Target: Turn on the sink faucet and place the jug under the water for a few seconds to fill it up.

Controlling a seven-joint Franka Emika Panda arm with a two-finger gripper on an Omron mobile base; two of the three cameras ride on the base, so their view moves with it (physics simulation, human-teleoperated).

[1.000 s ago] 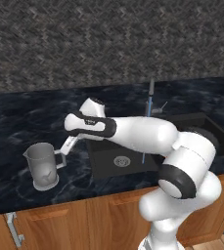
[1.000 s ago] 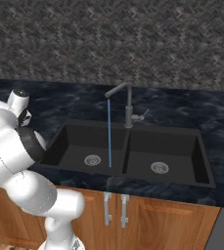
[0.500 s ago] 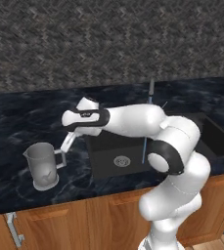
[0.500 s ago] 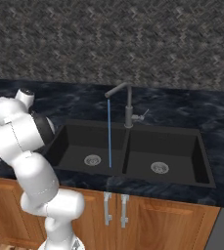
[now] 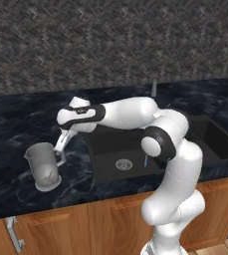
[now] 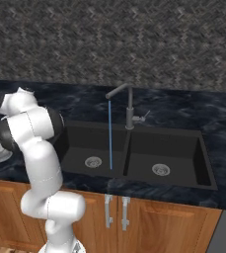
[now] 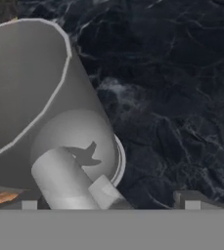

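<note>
Translucent grey jug [image 5: 47,166] upright on counter [image 5: 16,124], left of sink [image 5: 135,149]; water [image 6: 109,133] running. Gripper [image 5: 61,143] spread wide, empty, at handle [image 5: 61,158]. Risks: clipping handle, tipping jug; shallow grip slipping.

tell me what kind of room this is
A kitchen, most likely: a black double-basin sink set in a dark marbled stone counter, a slim grey metal faucet running, and wooden cabinets beneath.
</note>
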